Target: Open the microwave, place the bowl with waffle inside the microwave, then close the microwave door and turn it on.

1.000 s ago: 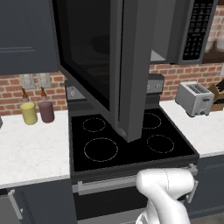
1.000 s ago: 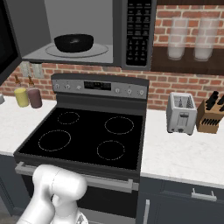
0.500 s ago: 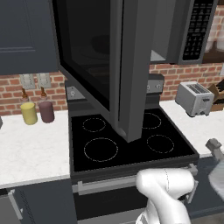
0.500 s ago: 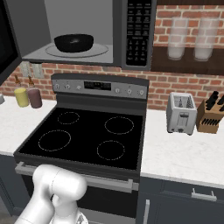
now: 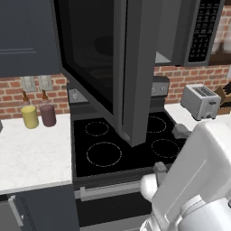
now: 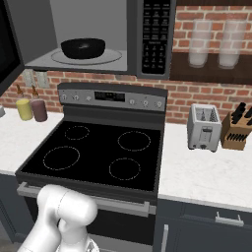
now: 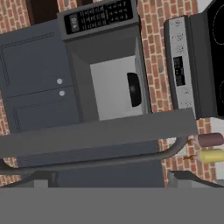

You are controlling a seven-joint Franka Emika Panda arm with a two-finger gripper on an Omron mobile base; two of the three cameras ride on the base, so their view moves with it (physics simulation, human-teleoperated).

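Observation:
The microwave (image 6: pixel 155 37) hangs above the stove with its door (image 5: pixel 131 67) swung wide open to the left. A black bowl (image 6: pixel 82 47) sits on the glass turntable inside; the waffle in it cannot be made out. In the rolled hand view, the microwave (image 7: pixel 98 16) cavity shows the bowl (image 7: pixel 134 89) on edge. The door's (image 7: pixel 96 133) edge and curved handle cross just in front of my gripper (image 7: pixel 113 180). The fingertips (image 7: pixel 41 180) stand far apart with nothing between them. My white arm (image 5: pixel 198 171) rises at the lower right of the left base view.
A black-topped stove (image 6: pixel 98 152) lies below the microwave. A silver toaster (image 6: pixel 203 128) and a knife block (image 6: pixel 237 129) stand on the right counter. Yellow (image 5: pixel 30 116) and maroon (image 5: pixel 47 114) jars stand on the left counter. Two glasses (image 6: pixel 199 47) sit on a shelf.
My arm has swung up into the lower right of the left base view, now looming large there. The bowl and the open door have stayed put.

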